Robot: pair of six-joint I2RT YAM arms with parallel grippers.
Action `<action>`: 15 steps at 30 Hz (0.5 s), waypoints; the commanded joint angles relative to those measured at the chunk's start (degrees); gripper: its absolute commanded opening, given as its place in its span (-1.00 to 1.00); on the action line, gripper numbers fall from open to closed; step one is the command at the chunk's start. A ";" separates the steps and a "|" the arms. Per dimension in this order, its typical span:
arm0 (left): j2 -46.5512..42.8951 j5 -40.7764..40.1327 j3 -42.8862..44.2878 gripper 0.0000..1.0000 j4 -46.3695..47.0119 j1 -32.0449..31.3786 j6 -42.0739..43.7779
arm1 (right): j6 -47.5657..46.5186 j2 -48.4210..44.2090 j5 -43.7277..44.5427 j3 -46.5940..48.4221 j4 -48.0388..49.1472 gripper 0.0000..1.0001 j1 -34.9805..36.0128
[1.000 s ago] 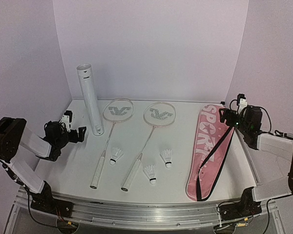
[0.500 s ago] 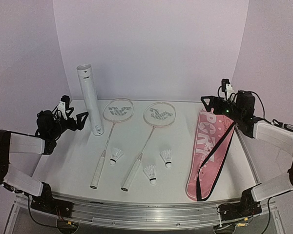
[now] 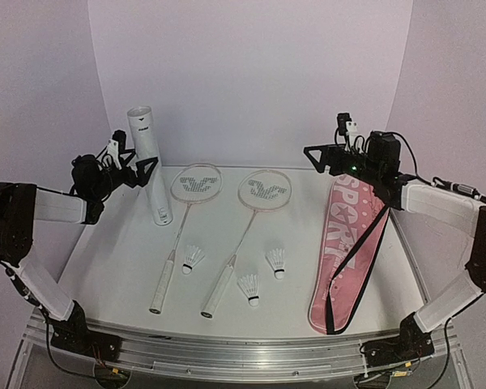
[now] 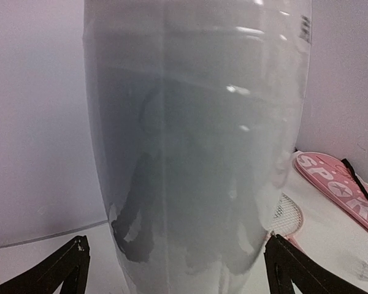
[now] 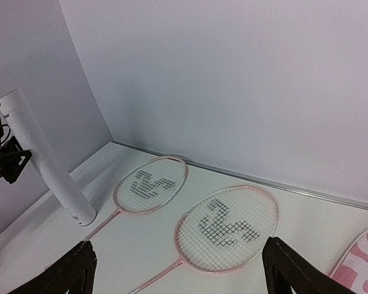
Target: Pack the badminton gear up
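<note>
My left end effector [image 3: 140, 168]: spread, arm stretched level, straddling 1 upright tube [image 3: 151, 182]. On bench [image 3: 117, 271]: 2 rackets [image 3: 196, 183] [image 3: 265, 190], 3 shuttlecocks [image 3: 193, 258] [image 3: 249, 285] [image 3: 276, 260], 1 pink bag [image 3: 348, 243]. Right end effector [image 3: 316, 158]: spread, raised above bag's far end.

The top camera looks down from above and behind my bases over the whole desk [image 3: 130, 267]. My left wrist camera sits very close to the white tube [image 4: 196, 122], fingers [image 4: 67, 272] either side. My right wrist camera faces left across the rackets [image 5: 224, 229]; both wrist views share that tube and the pink bag [image 5: 365, 269].
</note>
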 commanded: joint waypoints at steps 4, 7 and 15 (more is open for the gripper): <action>3.99 2.96 6.91 0.97 2.46 0.23 -2.00 | -0.30 2.13 -2.72 4.00 3.47 0.83 1.39; 5.41 3.56 8.04 0.92 2.48 0.26 -1.58 | -0.16 2.34 -2.59 3.84 3.72 0.83 1.52; 6.34 6.21 8.67 0.42 4.38 0.25 -0.09 | 0.20 1.97 -2.59 3.43 3.88 0.83 1.65</action>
